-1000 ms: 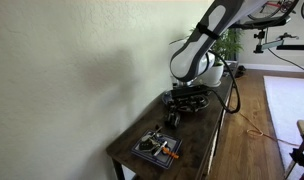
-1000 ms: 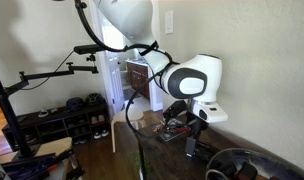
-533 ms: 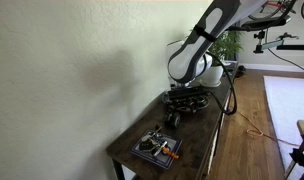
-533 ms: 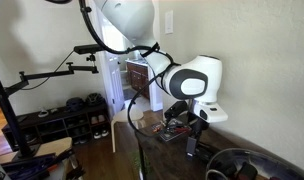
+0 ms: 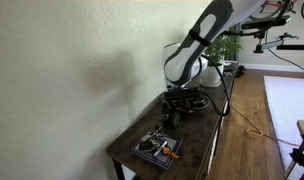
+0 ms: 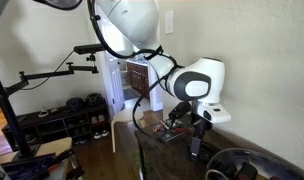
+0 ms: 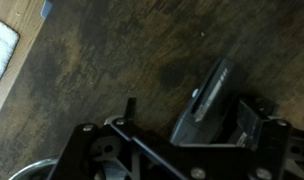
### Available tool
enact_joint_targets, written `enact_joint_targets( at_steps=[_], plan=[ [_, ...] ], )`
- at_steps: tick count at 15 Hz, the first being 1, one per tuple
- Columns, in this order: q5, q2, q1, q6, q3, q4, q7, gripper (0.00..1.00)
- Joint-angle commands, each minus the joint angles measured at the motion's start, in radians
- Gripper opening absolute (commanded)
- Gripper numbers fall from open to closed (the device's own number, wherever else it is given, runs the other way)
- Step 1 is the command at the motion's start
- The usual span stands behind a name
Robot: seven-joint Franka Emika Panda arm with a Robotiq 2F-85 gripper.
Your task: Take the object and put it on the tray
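I am nudging the arm slightly toward the wall, with the gripper (image 5: 180, 112) hovering low over the table (image 7: 112, 50). The tray is lying well ahead of the fingers (image 7: 214, 90). They are open and not holding the object.

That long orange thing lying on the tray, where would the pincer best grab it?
Probably around the middle of the orange thing, coming straight down from above and closing across its narrow width. It looks slim and lies flat on the tray, beside other small dark items, so a sideways approach would likely hit those. Finer detail is unclear.
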Motion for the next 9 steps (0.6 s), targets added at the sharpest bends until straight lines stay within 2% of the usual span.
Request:
enact_joint_targets(
  at_steps=[1,9],
  plan=[
    [0.015,0.031,0.019,-0.011,-0.017,0.047,0.021,1.00],
    [0.033,0.060,0.018,-0.006,-0.019,0.063,0.024,1.00]
  ],
)
